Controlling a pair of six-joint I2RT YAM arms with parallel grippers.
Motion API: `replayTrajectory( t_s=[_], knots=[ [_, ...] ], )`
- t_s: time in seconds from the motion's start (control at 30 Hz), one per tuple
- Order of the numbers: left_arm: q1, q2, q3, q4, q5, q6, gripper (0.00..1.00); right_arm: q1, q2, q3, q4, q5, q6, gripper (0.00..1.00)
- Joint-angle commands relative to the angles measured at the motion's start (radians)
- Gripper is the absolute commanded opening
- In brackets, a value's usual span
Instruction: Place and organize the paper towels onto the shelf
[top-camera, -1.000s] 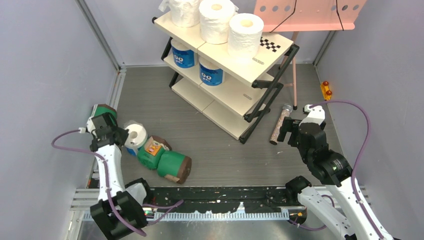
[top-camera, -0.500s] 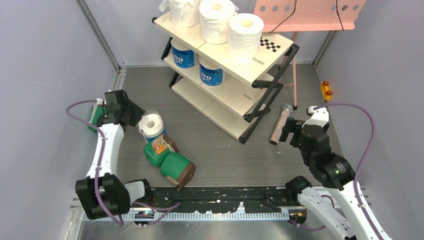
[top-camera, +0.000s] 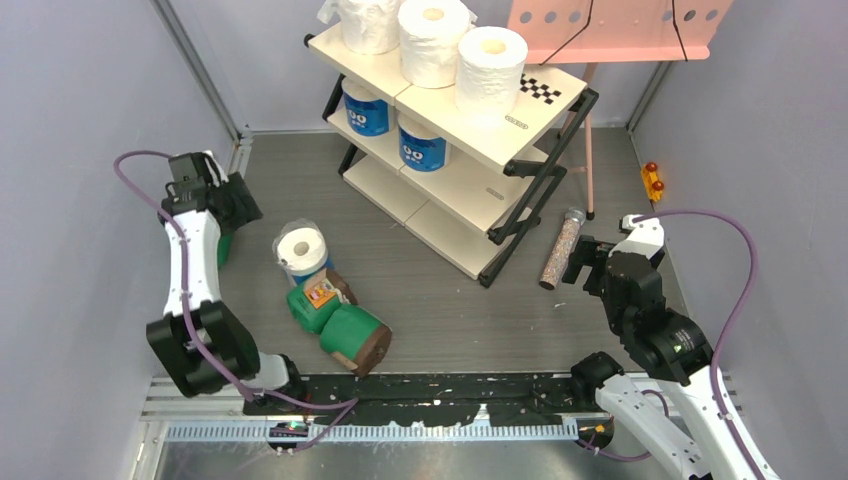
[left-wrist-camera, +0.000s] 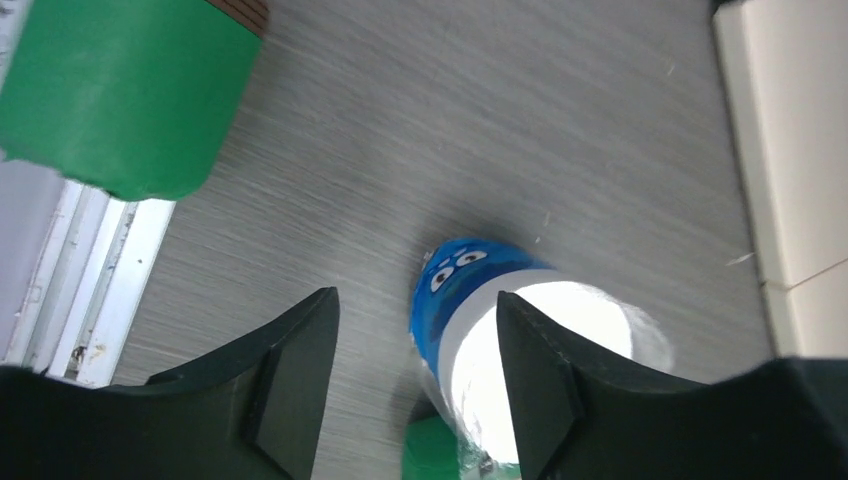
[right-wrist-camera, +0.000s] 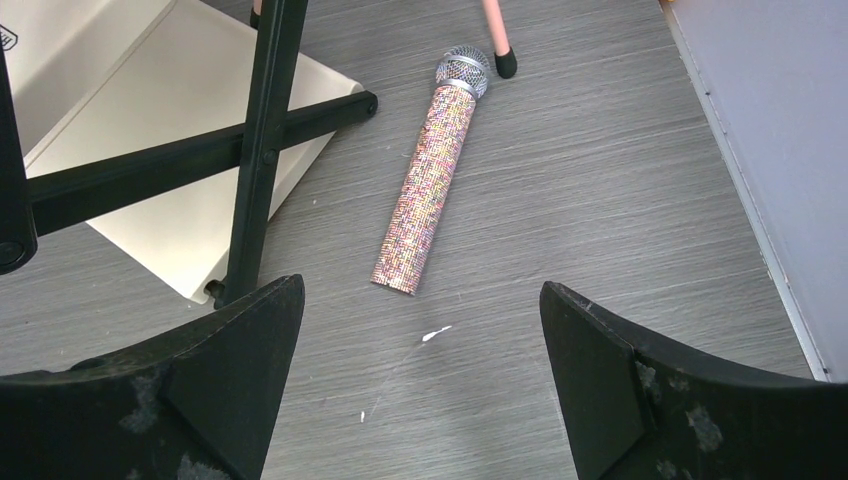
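The shelf (top-camera: 548, 105) stands at the back with three white rolls (top-camera: 432, 40) on its top tier and two blue rolls (top-camera: 422, 147) on the middle tier. A third blue roll (top-camera: 302, 252) stands upright on the floor, also in the left wrist view (left-wrist-camera: 470, 290). Two green rolls (top-camera: 345, 325) lie next to it. A third green roll (top-camera: 222, 245) lies by the left wall, mostly hidden by my left arm, and shows in the left wrist view (left-wrist-camera: 120, 90). My left gripper (top-camera: 235, 200) (left-wrist-camera: 412, 300) is open and empty, back from the blue roll. My right gripper (top-camera: 600, 250) (right-wrist-camera: 422, 290) is open and empty.
A thin speckled microphone (top-camera: 560, 245) (right-wrist-camera: 430, 190) lies on the floor by the shelf's black leg (right-wrist-camera: 255, 150). A pink perforated music stand (top-camera: 610, 25) rises behind the shelf. A small orange toy (top-camera: 652, 180) sits by the right wall.
My left gripper shifted the blue roll right, let it go standing upright, then drew back toward the left wall. My right arm drifted slightly toward the near edge.
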Motion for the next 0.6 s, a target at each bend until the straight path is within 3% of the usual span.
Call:
replayTrajectory(
  t_s=[0.0, 0.17, 0.57],
  knots=[
    [0.002, 0.089, 0.045, -0.091, 0.109, 0.169, 0.63, 0.005, -0.01, 0.01, 0.014, 0.034, 0.015, 0.95],
    [-0.002, 0.145, 0.03, -0.105, 0.209, 0.182, 0.68, 0.005, -0.011, 0.01, 0.013, 0.041, 0.018, 0.95],
    [-0.08, 0.206, -0.026, -0.111, 0.205, 0.189, 0.7, 0.005, 0.005, 0.009, 0.013, 0.034, 0.014, 0.95]
  ],
)
